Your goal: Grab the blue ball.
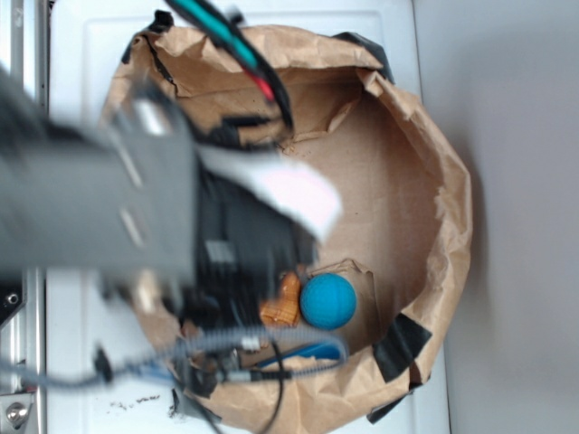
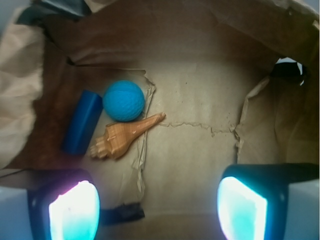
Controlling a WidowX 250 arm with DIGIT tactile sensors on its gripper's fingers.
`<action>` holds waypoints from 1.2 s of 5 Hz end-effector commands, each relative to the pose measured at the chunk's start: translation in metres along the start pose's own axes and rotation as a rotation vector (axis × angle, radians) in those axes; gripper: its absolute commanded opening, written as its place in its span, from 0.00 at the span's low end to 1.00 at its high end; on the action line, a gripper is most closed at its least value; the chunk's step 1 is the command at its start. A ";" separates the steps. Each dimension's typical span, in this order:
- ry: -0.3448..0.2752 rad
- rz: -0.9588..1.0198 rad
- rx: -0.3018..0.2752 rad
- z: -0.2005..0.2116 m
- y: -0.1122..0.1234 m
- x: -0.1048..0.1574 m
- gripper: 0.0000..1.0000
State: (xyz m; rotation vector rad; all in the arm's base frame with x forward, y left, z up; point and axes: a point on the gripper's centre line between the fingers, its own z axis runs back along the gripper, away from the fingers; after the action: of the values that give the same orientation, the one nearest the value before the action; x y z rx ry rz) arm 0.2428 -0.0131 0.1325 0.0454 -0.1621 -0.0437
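Note:
The blue ball (image 2: 124,100) is a small teal sphere lying on the brown paper floor of a bag; it also shows in the exterior view (image 1: 327,300). An orange-brown seashell (image 2: 125,135) lies against it, also in the exterior view (image 1: 282,306). A darker blue flat-sided object (image 2: 83,122) lies on the ball's other side. My gripper (image 2: 157,210) is open and empty. Its two glowing fingers (image 2: 75,210) stand wide apart at the bottom of the wrist view. The ball lies ahead and to the left of it. In the exterior view the arm hides the gripper.
The brown paper bag's walls (image 1: 443,208) ring the floor on all sides, with black tape patches (image 1: 403,345) at the rim. A torn paper flap (image 2: 145,150) and a tear line (image 2: 200,126) cross the bag floor. The bag sits on a white surface (image 1: 81,72).

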 end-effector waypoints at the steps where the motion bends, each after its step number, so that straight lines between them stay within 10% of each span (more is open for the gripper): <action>1: 0.091 0.020 0.064 -0.046 0.030 0.026 1.00; 4: -0.072 -0.154 -0.154 -0.021 0.021 0.035 1.00; 6: -0.061 -0.154 -0.090 -0.036 -0.002 0.047 1.00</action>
State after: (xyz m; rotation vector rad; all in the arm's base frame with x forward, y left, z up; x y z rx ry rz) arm 0.2854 -0.0158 0.0880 -0.0444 -0.1523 -0.2004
